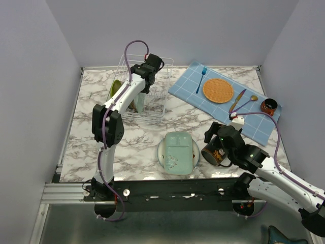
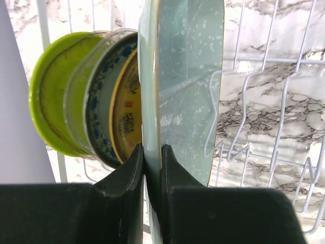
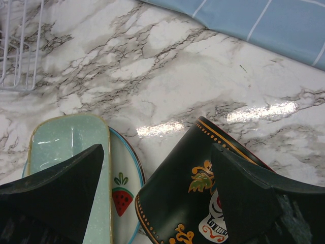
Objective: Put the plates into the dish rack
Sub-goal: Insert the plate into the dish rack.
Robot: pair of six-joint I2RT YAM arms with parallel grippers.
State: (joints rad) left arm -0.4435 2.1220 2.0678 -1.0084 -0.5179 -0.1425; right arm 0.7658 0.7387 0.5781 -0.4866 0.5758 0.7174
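Left pincer, almost pressed together, pinches the rim of a speckled mint-green rounded-square plate standing on edge in the white wire dish rack at 11 o'clock on the marbled surface, long axis toward 12 o'clock in the wrist view, four round plates upright at its 9 o'clock. Right pincer, spread wide, straddles a black mug lying on its side at 3 o'clock of a second mint-green plate stacked on a watermelon plate.
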